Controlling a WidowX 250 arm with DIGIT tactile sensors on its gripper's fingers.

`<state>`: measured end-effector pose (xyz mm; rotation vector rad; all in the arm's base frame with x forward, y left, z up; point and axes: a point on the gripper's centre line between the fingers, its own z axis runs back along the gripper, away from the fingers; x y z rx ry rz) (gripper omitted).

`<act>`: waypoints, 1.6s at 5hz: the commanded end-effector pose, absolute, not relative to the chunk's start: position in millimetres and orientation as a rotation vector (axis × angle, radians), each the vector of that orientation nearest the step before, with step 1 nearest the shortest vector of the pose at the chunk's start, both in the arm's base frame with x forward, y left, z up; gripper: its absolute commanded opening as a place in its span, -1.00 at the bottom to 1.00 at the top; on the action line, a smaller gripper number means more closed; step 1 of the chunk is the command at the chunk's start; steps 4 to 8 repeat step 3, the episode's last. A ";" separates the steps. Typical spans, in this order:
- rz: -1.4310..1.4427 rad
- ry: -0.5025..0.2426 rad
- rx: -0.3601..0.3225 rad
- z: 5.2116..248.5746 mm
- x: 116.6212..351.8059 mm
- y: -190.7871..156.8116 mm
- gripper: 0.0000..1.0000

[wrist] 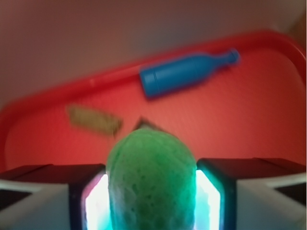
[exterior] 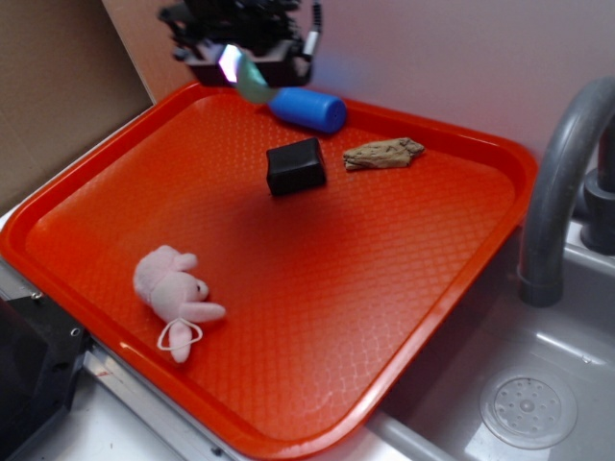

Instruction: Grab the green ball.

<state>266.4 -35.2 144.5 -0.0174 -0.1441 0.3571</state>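
The green ball [wrist: 151,182] fills the gap between my two glowing pads in the wrist view, squeezed on both sides. In the exterior view it shows as a pale mint shape [exterior: 254,82] under my gripper [exterior: 245,69], which hangs above the far left part of the orange tray [exterior: 404,298], lifted off its floor. My gripper [wrist: 151,201] is shut on the ball.
On the tray lie a blue bottle-shaped cylinder [exterior: 307,109], a black block [exterior: 295,165], a brown wood-like piece [exterior: 382,154] and a pink plush bunny [exterior: 174,293]. A grey faucet [exterior: 557,192] and sink drain [exterior: 528,409] are to the right. A white wall stands behind the tray.
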 end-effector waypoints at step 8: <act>0.376 -0.112 -0.172 230.7 234.6 25.2 -1.00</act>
